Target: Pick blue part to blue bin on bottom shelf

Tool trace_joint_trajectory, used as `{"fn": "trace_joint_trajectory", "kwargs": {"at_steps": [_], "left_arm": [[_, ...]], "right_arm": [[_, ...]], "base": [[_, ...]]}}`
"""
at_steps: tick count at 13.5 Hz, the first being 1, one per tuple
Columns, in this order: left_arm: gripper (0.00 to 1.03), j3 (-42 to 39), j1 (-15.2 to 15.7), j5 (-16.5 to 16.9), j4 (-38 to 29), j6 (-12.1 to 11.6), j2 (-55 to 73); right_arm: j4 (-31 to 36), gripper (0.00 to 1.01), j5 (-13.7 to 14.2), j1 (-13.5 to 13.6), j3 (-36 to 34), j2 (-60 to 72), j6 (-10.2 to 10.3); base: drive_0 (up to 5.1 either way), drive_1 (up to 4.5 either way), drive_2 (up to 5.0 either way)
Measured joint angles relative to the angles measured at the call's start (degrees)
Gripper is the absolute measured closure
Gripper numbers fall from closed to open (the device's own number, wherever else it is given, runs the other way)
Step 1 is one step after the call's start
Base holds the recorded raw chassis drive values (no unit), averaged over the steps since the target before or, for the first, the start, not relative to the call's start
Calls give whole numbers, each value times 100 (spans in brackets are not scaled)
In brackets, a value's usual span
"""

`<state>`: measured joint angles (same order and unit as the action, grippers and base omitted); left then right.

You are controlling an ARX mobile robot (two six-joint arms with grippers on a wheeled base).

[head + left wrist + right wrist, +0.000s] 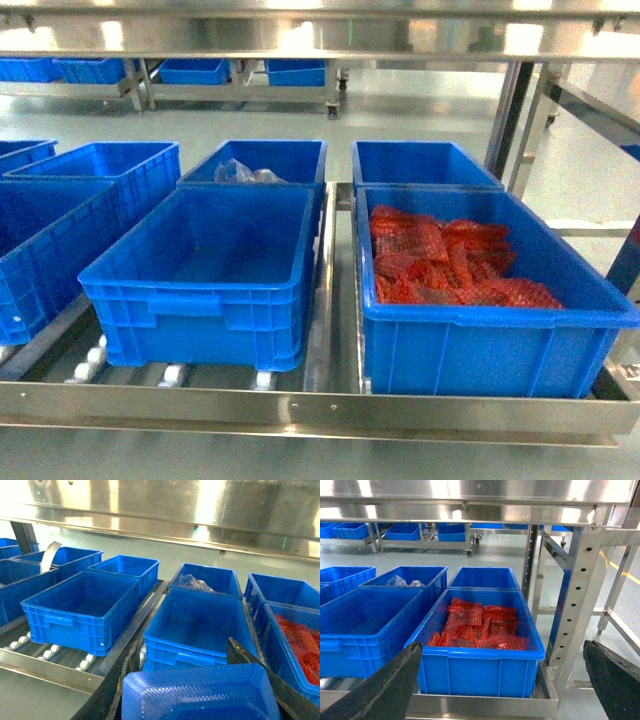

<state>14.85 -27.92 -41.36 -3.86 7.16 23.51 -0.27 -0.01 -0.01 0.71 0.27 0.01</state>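
Left gripper (pixel 200 690) closed on a blue part (pixel 200 692), held between both fingers, above and before the empty blue bin (pixel 192 625) on the roller shelf (pixel 300 405). Right gripper (pixel 502 680) spread wide, empty, facing the crate with red bubble-wrap bags (pixel 480 625).

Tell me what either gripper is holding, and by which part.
The left gripper holds the blue part by its two side edges, between its fingers. The right gripper is open and empty.
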Motion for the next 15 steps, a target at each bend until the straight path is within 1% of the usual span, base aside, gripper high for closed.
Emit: {"fn": "trace_joint_trajectory", "kwargs": {"at_steps": [15], "left_arm": [[59,-13,0,-2,9,2,-13]], "right_arm": [[0,3,2,0,0,0,0]], "base": [[0,0,0]]}}
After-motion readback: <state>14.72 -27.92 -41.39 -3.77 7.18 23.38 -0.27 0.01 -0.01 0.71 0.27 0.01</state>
